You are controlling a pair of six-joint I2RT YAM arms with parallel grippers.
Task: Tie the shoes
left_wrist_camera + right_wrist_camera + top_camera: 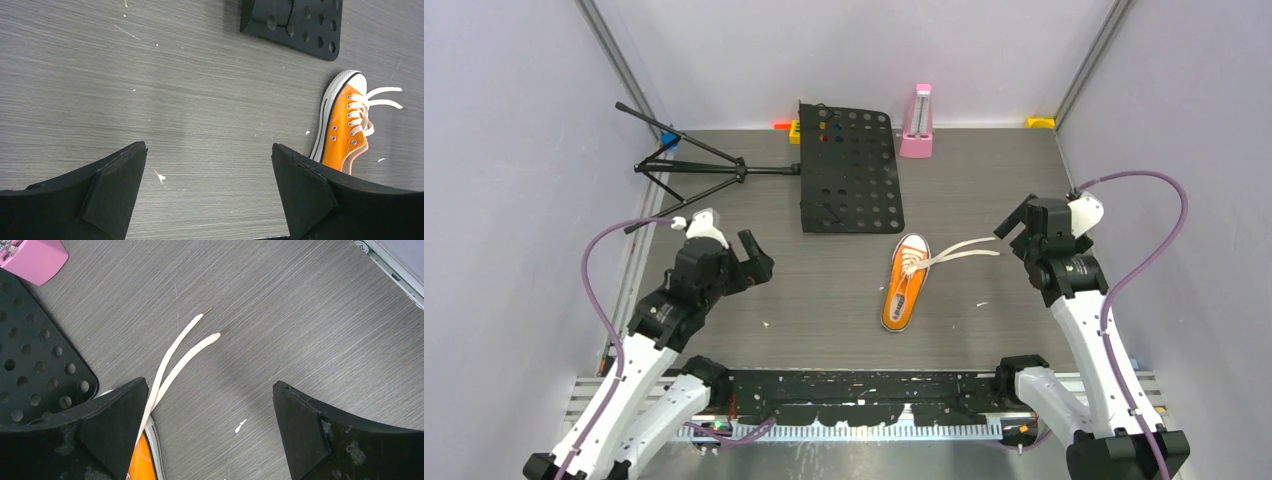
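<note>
Orange shoe (904, 290), mid-scene, long axis near-far, toe far. Untied laces (964, 250) trail right, ends just beside right gripper (1014, 226). Left gripper (758, 258) well apart. Both wide open, empty.

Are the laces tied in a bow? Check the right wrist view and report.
No, both laces lie loose and straight on the table, their tips free.
</note>
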